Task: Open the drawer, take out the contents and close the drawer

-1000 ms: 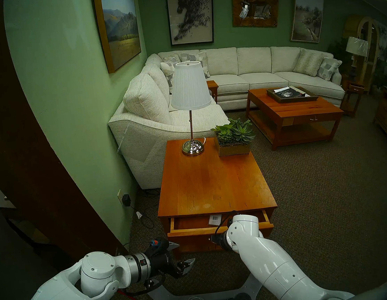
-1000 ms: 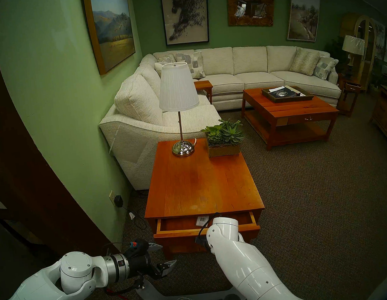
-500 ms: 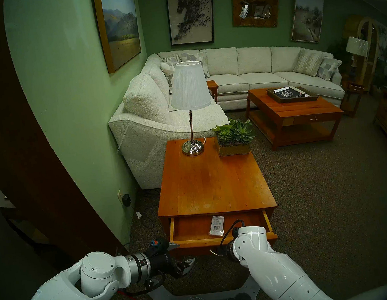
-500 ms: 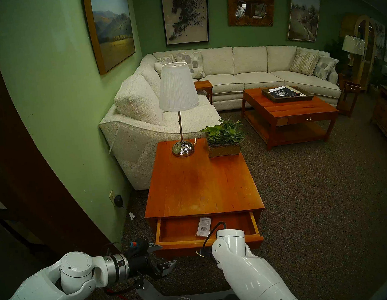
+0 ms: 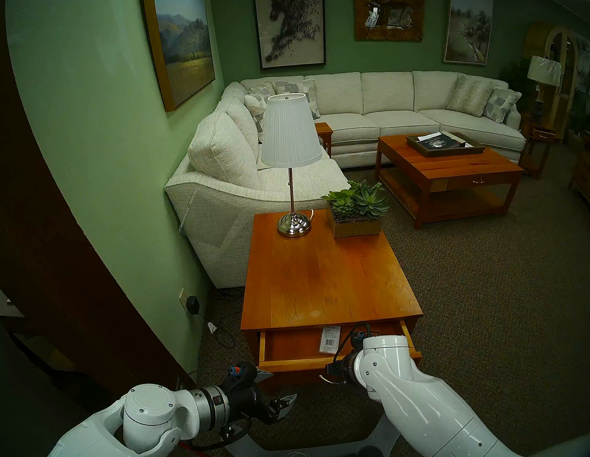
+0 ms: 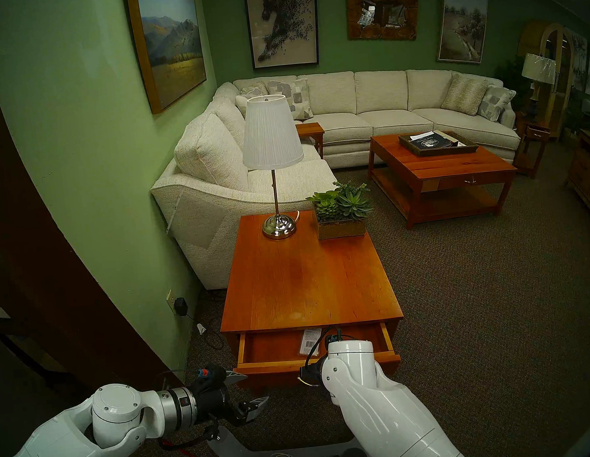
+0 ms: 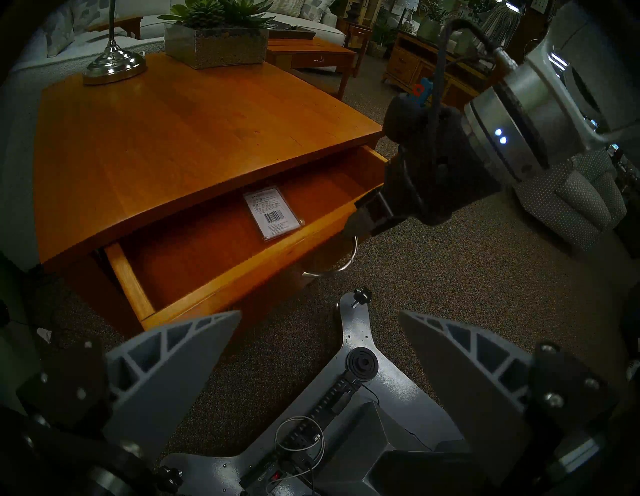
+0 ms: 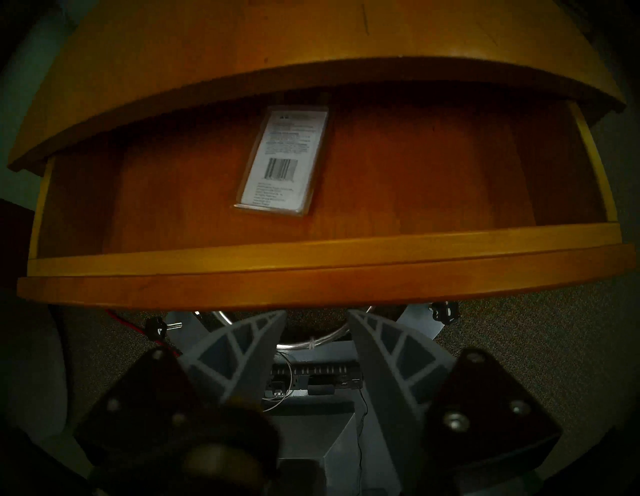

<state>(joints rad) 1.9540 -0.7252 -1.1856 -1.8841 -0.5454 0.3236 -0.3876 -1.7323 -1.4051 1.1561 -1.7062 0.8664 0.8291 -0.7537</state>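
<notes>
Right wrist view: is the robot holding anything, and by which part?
Nothing is clamped. The right gripper stands open at the drawer's brass handle, the left gripper open and empty; the packet lies untouched.

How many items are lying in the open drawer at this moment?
1. A clear packet with a barcode label lies flat on the floor of the drawer, near its middle, far end at the tabletop's edge. Anything deeper under the tabletop would be hidden.

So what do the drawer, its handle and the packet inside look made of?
The drawer: orange-brown wood, smooth satin finish, grain lines visible. Its handle: curved, shiny, probably polished metal. The packet: clear glossy plastic, seemingly thin, over a white printed barcode label; its edges catch light.
</notes>
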